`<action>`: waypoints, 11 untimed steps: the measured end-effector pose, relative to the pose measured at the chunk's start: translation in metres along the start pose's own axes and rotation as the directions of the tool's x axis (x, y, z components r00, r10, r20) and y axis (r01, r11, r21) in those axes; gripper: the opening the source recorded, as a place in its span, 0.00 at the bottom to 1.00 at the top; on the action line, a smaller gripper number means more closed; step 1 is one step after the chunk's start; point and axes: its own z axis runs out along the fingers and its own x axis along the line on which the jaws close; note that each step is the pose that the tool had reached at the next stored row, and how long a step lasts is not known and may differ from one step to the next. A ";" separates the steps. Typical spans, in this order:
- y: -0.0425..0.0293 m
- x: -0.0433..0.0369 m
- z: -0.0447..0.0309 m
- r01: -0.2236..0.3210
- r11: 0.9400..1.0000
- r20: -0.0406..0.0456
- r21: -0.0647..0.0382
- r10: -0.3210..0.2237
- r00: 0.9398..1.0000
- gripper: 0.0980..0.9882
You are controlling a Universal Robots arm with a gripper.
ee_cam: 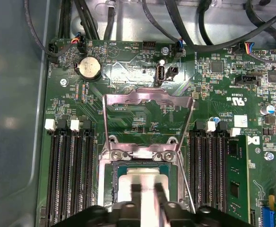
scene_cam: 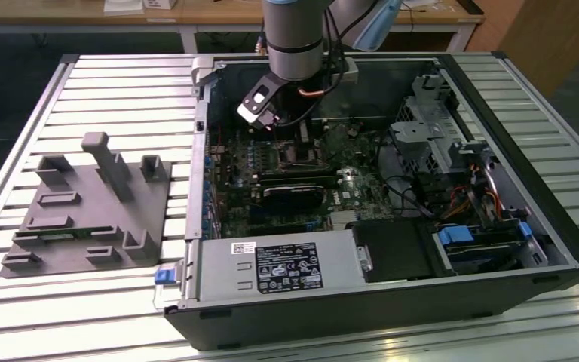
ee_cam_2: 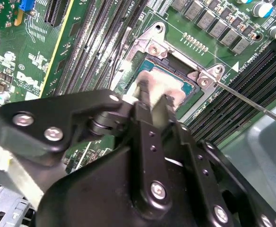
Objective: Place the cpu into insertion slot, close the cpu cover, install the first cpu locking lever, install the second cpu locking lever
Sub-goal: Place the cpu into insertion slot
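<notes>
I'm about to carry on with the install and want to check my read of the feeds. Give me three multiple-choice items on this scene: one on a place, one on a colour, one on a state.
1. Where is the cpu?
A. On the grey fixture beside the case
B. In the insertion slot, below the gripper
C. On top of the power supply

2. What colour is the circuit board around the insertion slot?
A. Green
B. Red
C. White

3. How does the cpu cover stand?
A. Shut over the slot
B. Taken off and lying on the table
C. Swung open, off the slot

Answers:
1 B: both wrist views show the pale chip below the black fingers, in the socket.
2 A: the board is green all around the socket.
3 C: in the first wrist view the metal frame lies back beyond the socket, with green board showing through its window.
</notes>
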 end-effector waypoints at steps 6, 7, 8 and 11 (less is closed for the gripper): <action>0.0000 0.0000 0.0000 0.000 1.000 0.000 0.000 0.000 1.000 0.01; 0.0000 0.0000 0.0000 0.000 1.000 0.000 0.000 0.000 1.000 0.01; 0.0000 0.0000 0.0001 0.000 1.000 0.000 0.000 0.000 1.000 0.01; 0.0002 0.0000 0.0001 0.000 1.000 0.000 0.012 0.000 1.000 0.01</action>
